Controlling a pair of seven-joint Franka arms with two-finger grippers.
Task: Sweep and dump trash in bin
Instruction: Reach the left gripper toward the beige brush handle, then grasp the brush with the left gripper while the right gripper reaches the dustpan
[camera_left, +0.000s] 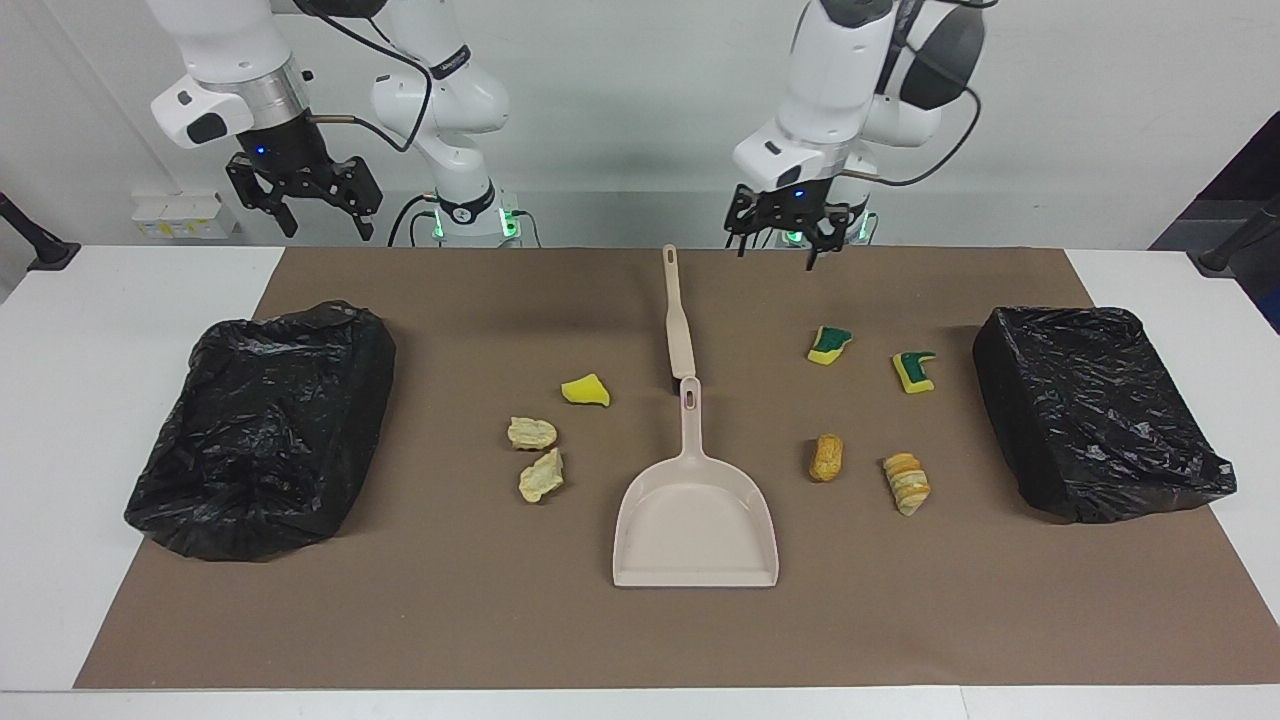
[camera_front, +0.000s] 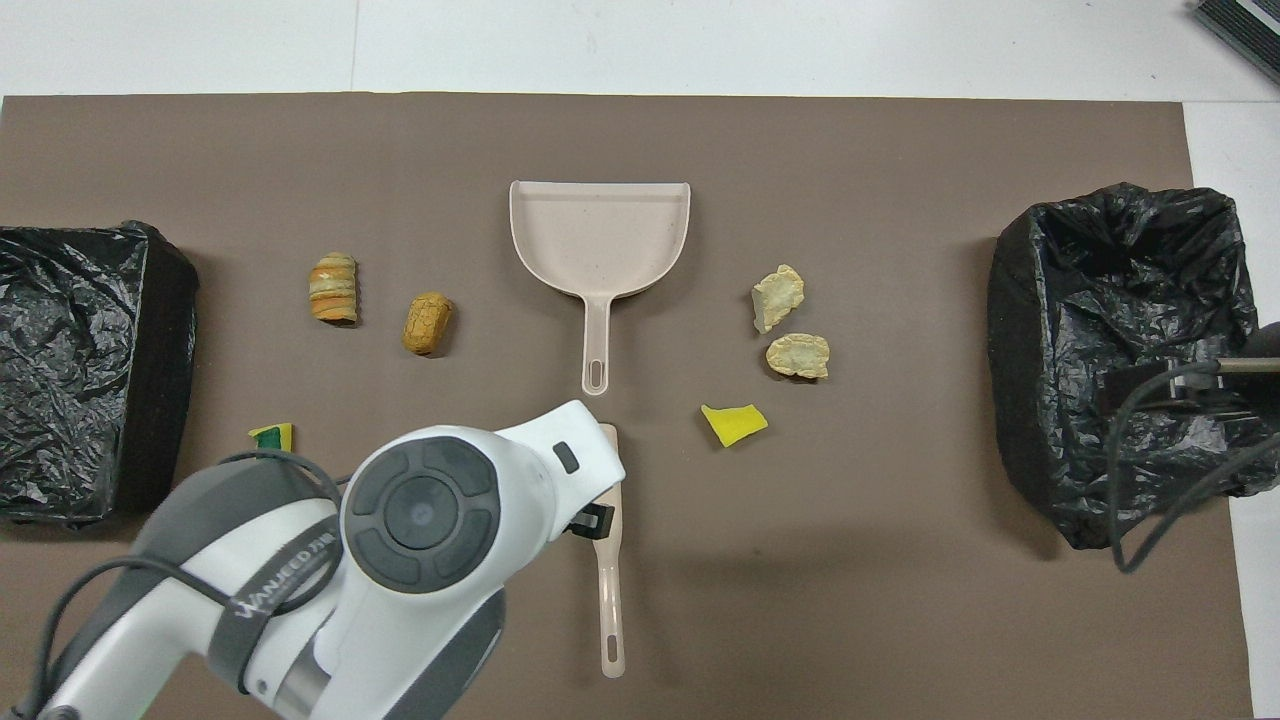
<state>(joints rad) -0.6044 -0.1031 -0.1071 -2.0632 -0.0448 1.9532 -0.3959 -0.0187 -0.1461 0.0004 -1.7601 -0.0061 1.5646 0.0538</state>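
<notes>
Above the brown mat (camera_left: 640, 640), 2 grippers — left (camera_left: 786, 232), right (camera_left: 305, 205) — hang, jaws apart, empty.

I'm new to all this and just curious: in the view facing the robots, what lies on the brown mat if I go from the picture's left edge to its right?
Open bin → two pale chunks → yellow bit → dustpan → green-topped sponge → striped chunk → second bin.
</notes>
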